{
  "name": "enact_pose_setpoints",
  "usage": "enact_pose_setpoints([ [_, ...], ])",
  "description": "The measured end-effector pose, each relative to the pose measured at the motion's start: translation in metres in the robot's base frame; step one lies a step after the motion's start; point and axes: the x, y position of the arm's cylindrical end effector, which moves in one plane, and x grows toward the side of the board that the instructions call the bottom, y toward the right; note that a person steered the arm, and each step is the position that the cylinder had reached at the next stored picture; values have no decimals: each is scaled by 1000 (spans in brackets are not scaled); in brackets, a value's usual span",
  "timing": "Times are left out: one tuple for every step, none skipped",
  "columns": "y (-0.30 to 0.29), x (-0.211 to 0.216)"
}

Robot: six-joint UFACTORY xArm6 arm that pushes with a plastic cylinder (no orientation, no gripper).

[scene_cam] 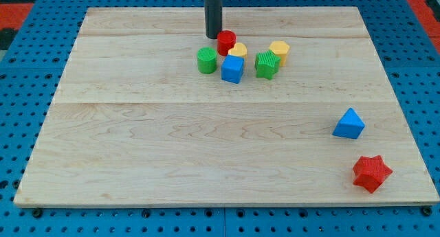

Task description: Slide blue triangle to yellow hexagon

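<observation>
At the view's top, my tip (213, 36) touches red cylinder (226, 42) | blue triangle (349, 123) far right (no fingers; rod cropped).

The counter (137, 141) is pale wood grain over a blue pegboard (27, 93). The blue triangle (349, 124) and ridged red star (372, 173) contrast with the yellow hexagon (279, 51) and green star (266, 64)

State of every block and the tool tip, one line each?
my tip: on the board, just left of the red cylinder, far from the blue triangle
blue triangle: alone at the view's right, untouched
yellow hexagon: right end of the cluster
red cylinder: beside tip
yellow block: shape unclear
green cylinder: upright
blue cube: flat on the board
green star: against hexagon
red star: alone, lower right
</observation>
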Motion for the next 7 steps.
enact_pose_setpoints([
  [12, 5],
  [11, 13],
  [42, -22],
  [158, -8],
  [260, 55],
  [279, 140],
  [239, 189],
])
